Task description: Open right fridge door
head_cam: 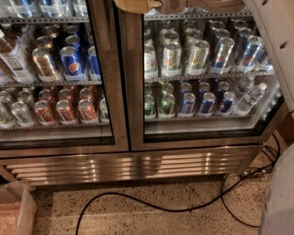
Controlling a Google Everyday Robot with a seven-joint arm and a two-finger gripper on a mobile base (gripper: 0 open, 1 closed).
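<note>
The gripper [143,5] sits at the 12 o'clock edge of the camera view, cut off by the frame, a tan and grey shape hanging in front of the top of the steel post where the two doors meet. Whether it is spread or pressed together I cannot tell, nor whether it touches the steel. The white arm [272,43] runs down from it toward 2 o'clock.

The right fridge door [202,127] fills the view from the centre out to 3 o'clock. Its glass lies flush in line with the left door [55,133], so it looks shut.

The only brand that can be made out is on a blue Pepsi can [73,62] at 10 o'clock behind the left door, with its red, white and blue globe. Below it stand orange-red cans [65,110], their writing unreadable. A bottle with a white label [12,56] stands at 9 o'clock, its print too small to read.

Behind the right door, pale cans with green markings [172,58] stand at 1 o'clock, with no word legible. Blue cans [207,103] and a clear bottle [251,98] share the shelf beneath.

A steel grille [133,168] runs under both doors. A black cable [161,209] loops over the speckled floor at 6 o'clock, and a clear bin [17,212] sits at 8 o'clock.
</note>
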